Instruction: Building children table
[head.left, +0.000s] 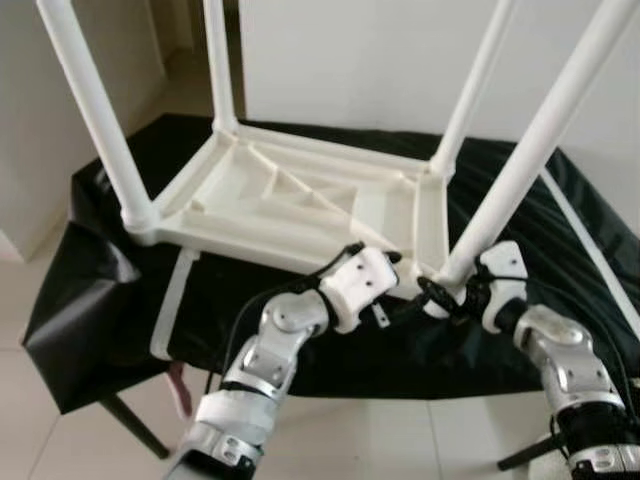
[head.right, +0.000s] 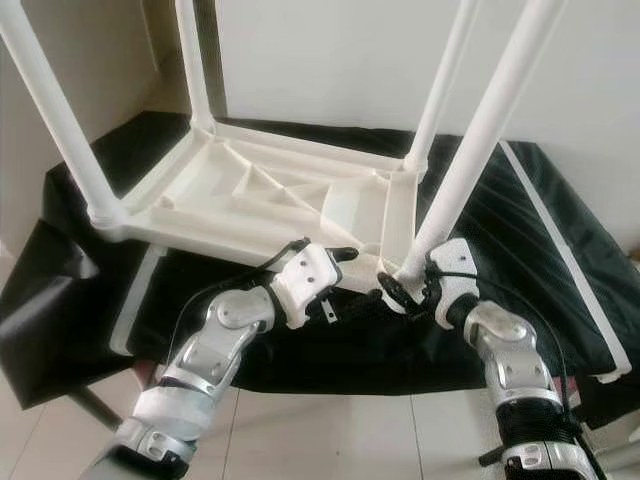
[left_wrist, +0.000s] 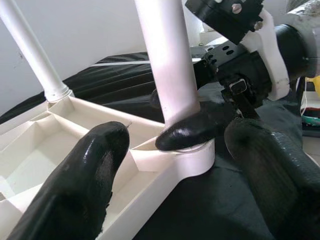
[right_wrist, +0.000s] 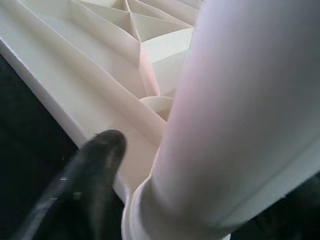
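Right gripper (head.left: 437, 292) clasps the near table leg (head.left: 530, 160); left gripper (head.left: 398, 262) reaches alongside.

Upturned white tabletop (head.left: 300, 205) lies on black-draped surface (head.left: 90, 310), four legs sticking up, so approach from above is fenced at each corner. Open room betw. legs over the ribbed underside. Near-right leg (head.left: 530, 150) is crowded: right gripper (left_wrist: 187, 131) at its base, left gripper (left_wrist: 175, 165) spread just beside the socket. Loose white strip (head.left: 172, 305) along left edge, another (head.right: 560, 260) on right; cloth betw. them taken up by tabletop and grippers.
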